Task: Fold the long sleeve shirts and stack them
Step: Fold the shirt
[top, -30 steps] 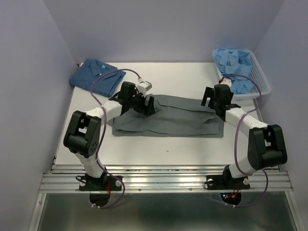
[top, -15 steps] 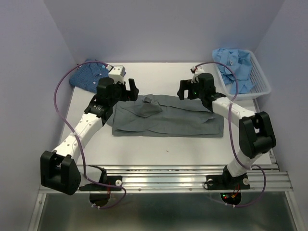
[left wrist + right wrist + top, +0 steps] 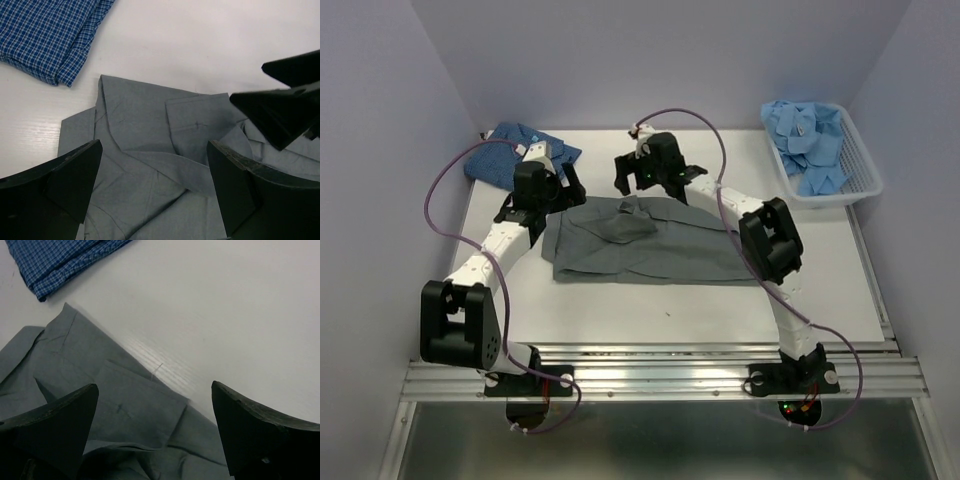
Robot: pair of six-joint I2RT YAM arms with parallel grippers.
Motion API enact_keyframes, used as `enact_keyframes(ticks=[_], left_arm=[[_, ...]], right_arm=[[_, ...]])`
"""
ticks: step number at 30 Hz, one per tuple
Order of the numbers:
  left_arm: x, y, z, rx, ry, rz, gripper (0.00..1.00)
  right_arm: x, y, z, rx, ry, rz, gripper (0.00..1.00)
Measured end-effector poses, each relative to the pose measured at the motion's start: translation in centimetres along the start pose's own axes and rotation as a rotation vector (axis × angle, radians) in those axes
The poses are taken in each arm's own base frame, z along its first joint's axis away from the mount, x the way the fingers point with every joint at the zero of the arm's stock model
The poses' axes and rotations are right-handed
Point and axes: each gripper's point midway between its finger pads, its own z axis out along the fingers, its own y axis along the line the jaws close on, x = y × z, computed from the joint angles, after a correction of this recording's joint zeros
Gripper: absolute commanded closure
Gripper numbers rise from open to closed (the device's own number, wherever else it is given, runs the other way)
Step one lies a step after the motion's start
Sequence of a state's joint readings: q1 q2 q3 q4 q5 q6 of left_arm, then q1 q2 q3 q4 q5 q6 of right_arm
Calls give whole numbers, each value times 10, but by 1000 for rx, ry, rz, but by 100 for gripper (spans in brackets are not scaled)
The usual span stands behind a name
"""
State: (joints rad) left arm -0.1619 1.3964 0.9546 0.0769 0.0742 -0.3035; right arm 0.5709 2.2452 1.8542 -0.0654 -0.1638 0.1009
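Top external: left claw [image 3: 542, 198], right claw [image 3: 645, 183] wide, empty over grey shirt [image 3: 670, 245]; checked shirt [image 3: 510, 158] 10 o'clock, basket [image 3: 840, 200] 2 o'clock.

You see the grey shirt [image 3: 665, 245] lying half-folded at the middle of the bench [image 3: 720, 310], the blue checked shirt [image 3: 515, 155] folded far left, and the light blue shirts [image 3: 810, 140] crumpled far right.

over the far left end of the grey shirt [image 3: 660, 250] the left gripper [image 3: 154, 150] and right gripper [image 3: 155, 386] hang close together, jaws wide, crowding each other. the right arm slants above the shirt's far right part. far-left of the shirt lies a folded blue checked shirt [image 3: 520, 152], with a bare strip of table [image 3: 720, 310] between them. near the shirt's front edge the table is open. to its right the table is bare up to the white basket [image 3: 832, 203].
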Motion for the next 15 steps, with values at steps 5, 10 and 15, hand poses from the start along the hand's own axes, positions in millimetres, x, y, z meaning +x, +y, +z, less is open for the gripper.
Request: enact_keyframes(ticks=[5, 10, 15], left_arm=[[12, 17, 17, -28, 41, -52, 1], [44, 28, 38, -43, 139, -77, 1], [60, 29, 46, -34, 190, -86, 1]], right_arm=[[44, 30, 16, -10, 119, -57, 1], [77, 33, 13, 61, 228, -103, 13], [93, 15, 5, 219, 265, -147, 19]])
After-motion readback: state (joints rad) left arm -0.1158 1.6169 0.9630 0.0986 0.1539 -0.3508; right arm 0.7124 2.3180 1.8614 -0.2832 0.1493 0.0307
